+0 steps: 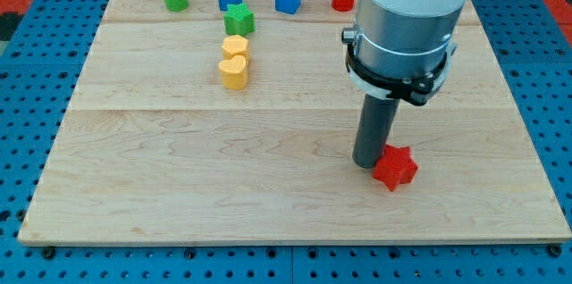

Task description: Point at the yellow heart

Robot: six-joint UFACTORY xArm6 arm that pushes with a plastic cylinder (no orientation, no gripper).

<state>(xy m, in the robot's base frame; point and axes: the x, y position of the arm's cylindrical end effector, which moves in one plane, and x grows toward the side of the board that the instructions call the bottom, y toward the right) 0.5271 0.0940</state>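
My tip stood on the desk, touching the red star on that star's left. I carried no pincer (only a bare rod, holding nothing). The yellow heart lay well to the star's upper left, with a second yellow block just behind it, then the green star. I judged it best to slide straight toward the heart's near side and stop short, disturbing neither neighbour.
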